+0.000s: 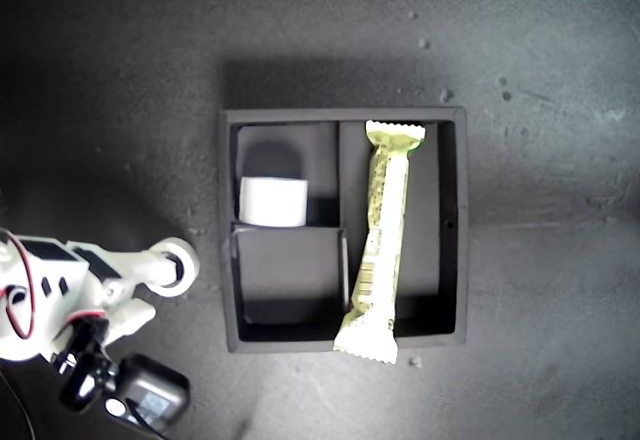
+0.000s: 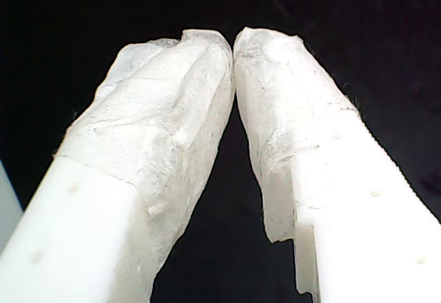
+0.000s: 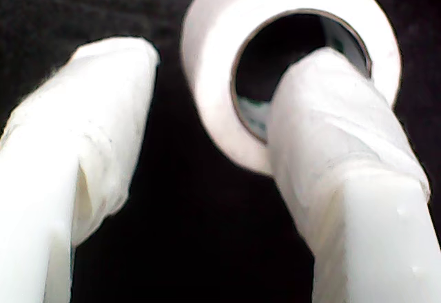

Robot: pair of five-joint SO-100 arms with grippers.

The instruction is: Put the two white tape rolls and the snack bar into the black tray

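My second gripper: jaws spread apart; 1 tape-wrapped finger is threaded through the hole of the white tape roll with the greenish-grey inner core, the other finger stands clear of the roll's outer face, so nothing is clamped.
That roll in the exterior view: a white ring on the dark table, just beside the tray's outer wall on the exterior view's left, at the tip of the white arm.
Second arm pose: it reaches in from the exterior view's lower left corner, lying low over the table, tip pointing toward the tray.
My first gripper: jaws closed, the 2 wrapped tips touching, nothing between them; only black behind them.
Square matte-black tray with a thick rim: middle of the exterior view, 3 compartments.
All-white tape roll with no visible core: on its side in 1 of the small compartments, the one nearer the exterior view's top.
Other small compartment: holds nothing.
Long snack bar in a pale yellow-green wrapper: in the long compartment, 1 crimped end lapping over the tray rim toward the exterior view's bottom.
In the way: the tray's wall stands between the ring and the small compartments.
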